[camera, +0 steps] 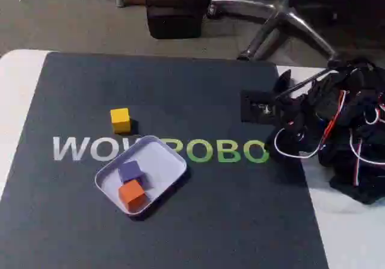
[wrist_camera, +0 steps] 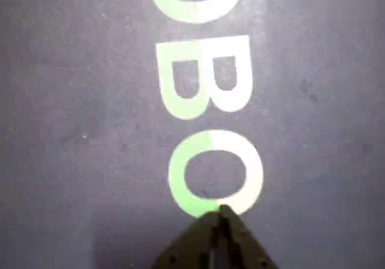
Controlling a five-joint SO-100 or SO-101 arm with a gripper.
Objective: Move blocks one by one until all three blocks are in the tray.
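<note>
The pale tray lies tilted on the dark mat, left of centre in the fixed view. Inside it a purple block and an orange block sit touching each other. A yellow block stands on the mat just beyond the tray's far-left side, apart from it. The black arm is folded at the right edge of the mat, far from the blocks. In the wrist view my gripper is shut with nothing in it, its dark tips meeting over the last green letter O.
The mat carries large white and green lettering across its middle. A bundle of red, white and black wires hangs around the arm. An office chair base stands on the floor behind the table.
</note>
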